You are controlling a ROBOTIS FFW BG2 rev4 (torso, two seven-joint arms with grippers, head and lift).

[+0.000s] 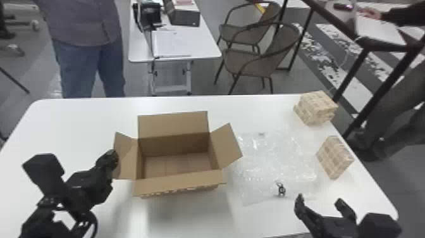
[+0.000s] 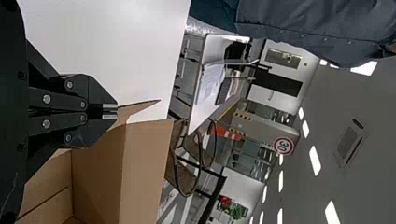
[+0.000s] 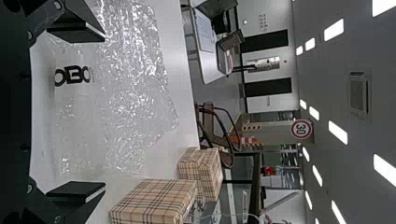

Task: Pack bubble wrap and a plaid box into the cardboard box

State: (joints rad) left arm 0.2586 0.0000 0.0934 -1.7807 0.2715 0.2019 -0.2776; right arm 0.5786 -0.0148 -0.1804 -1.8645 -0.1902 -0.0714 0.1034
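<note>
Left gripper [image 2: 112, 112] clamps box flap [image 1: 127, 160]; open right gripper [image 1: 320, 200] should pinch bubble wrap [image 1: 272, 159] low, toward table's [image 1: 186, 220] near edge.

1. The cardboard box [image 1: 177, 184] sits on the table [image 1: 79, 117].
2. The bubble wrap [image 1: 275, 163] lies just right of it.
3. The far plaid box [image 1: 316, 109] sits behind the bubble wrap, to the right.
4. The near plaid box [image 1: 334, 157] sits before it.

A shared indoor workspace, probably an office or lab: long white table [image 1: 82, 117], far desk [image 1: 205, 52] with papers [image 1: 170, 44], chairs [image 1: 248, 61] right of it, and ceiling light panels [image 3: 338, 132].
</note>
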